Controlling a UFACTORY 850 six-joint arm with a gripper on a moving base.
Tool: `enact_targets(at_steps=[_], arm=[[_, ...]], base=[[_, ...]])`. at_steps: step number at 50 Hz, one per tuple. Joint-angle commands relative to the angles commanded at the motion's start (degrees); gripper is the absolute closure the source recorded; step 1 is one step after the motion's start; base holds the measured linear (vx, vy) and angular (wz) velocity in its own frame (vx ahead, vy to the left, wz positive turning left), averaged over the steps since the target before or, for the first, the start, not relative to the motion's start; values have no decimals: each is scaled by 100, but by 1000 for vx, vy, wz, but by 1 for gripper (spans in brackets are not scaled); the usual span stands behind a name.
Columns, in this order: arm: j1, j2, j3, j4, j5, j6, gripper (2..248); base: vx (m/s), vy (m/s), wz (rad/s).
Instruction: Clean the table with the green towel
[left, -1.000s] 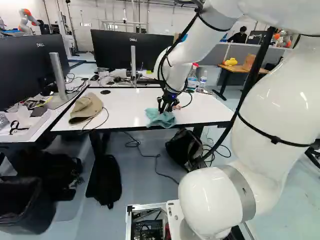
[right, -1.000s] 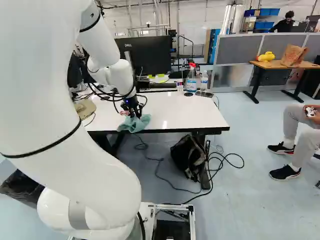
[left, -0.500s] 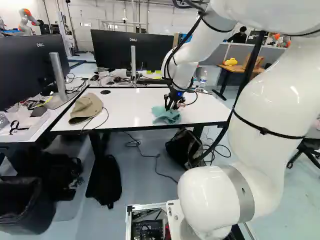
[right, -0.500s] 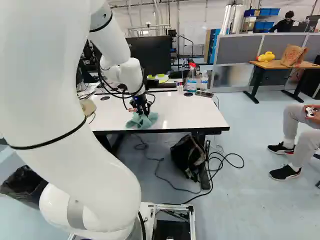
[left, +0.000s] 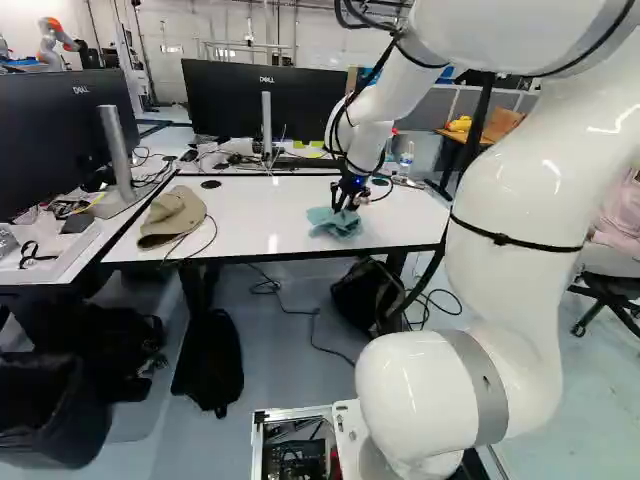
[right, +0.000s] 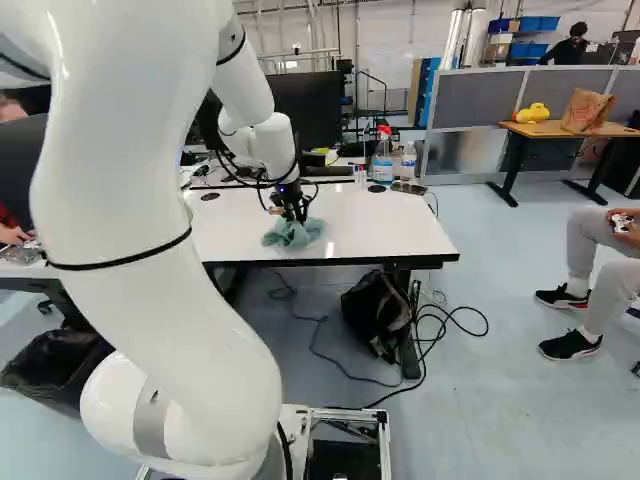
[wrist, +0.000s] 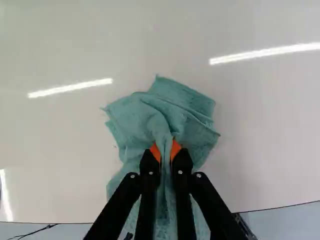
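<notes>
the end effector (wrist: 166, 146) has the green towel (wrist: 187, 112) pinched between its two orange pads, the cloth bunched and spread on the white counter (left: 250, 215) close to its near edge. wiping looks to be under way, but how much surface is done can't be told, as no clear dirt shows. likely left: the stretches toward the cap (left: 172, 215) and the spray bottle (right: 383, 160), then letting the towel go.
</notes>
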Motion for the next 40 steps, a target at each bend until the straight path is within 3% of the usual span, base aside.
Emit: enact_targets(at_steps=[17,40], arm=[[184,-327,-394,0,0,0,209],[636,-376,-454,0,0,0,209]], base=[[0,0,0],[0,0,0]])
